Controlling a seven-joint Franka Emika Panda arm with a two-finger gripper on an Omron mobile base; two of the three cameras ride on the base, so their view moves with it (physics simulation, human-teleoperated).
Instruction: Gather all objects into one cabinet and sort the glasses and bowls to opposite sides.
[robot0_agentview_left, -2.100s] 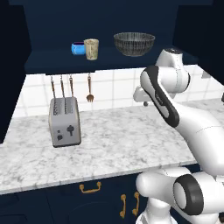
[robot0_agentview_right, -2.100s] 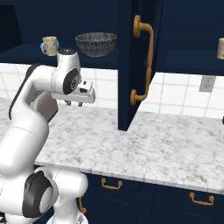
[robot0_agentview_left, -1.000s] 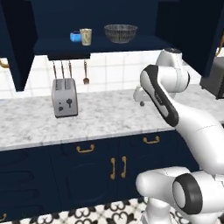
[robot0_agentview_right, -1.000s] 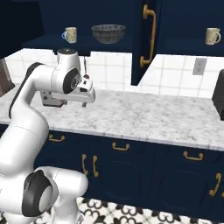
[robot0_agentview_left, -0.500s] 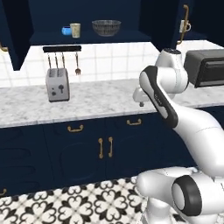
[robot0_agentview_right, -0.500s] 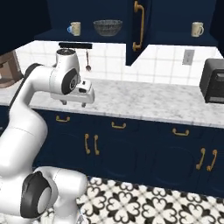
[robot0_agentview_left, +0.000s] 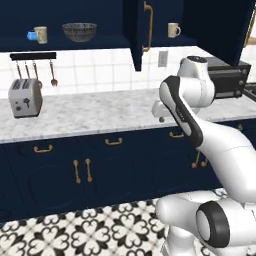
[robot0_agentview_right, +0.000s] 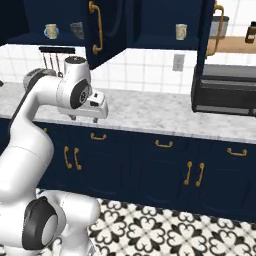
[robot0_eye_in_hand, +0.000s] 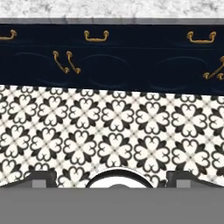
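The gripper (robot0_agentview_left: 160, 118) hangs over the floor in front of the grey marble counter (robot0_agentview_left: 100, 115), jaws apart and empty. The tumbler (robot0_agentview_left: 41, 34), blue bowl (robot0_agentview_left: 31, 35) and dark bowl (robot0_agentview_left: 79, 31) sit in the left cabinet (robot0_agentview_left: 65, 42). The mug (robot0_agentview_left: 173, 30) sits alone farther right.

We see the white arm (robot0_agentview_left: 200, 125) rise from the lower right of the left base view, bend sharply at a dark elbow joint near the frame's centre right, and fold back down so the hand hangs at mid-height. In the right base view it climbs from the lower left, arches over in the upper left, and ends in the gripper (robot0_agentview_right: 82, 119), which points downward. Its two dark finger tips (robot0_eye_in_hand: 41, 178) sit at the bottom corners of the hand view, well apart, so the jaws look open, though they're largely cut off.
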